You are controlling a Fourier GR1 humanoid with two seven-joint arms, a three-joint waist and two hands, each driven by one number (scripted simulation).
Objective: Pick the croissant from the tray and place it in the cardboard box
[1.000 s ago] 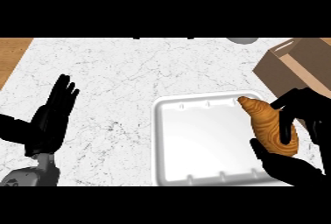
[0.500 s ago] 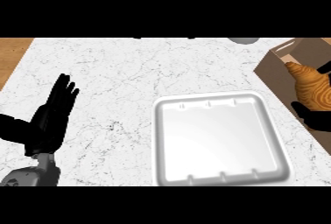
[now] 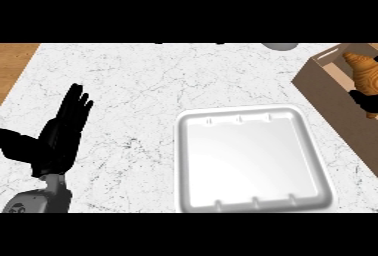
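The placing step looks nearly done: the croissant [image 3: 364, 71] sits over the cardboard box [image 3: 334, 95] at far right, the right hand [image 3: 365, 102] beneath it barely visible, grip untellable, so lowering and release come next, while the left hand [image 3: 60, 132] rests open at left.

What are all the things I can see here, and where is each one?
Counter: one, white marbled, fills most of the view; a wooden strip shows at its left edge.
Tray: one, white, nothing on it, centre-right.
Cardboard box: one, brown, open, right edge.
Croissant: one, golden brown, over the box's opening.
Grey object: one, top edge, cut off.
Left hand: black, open, fingers up, at left.
Right hand: black, right edge, mostly cut off.
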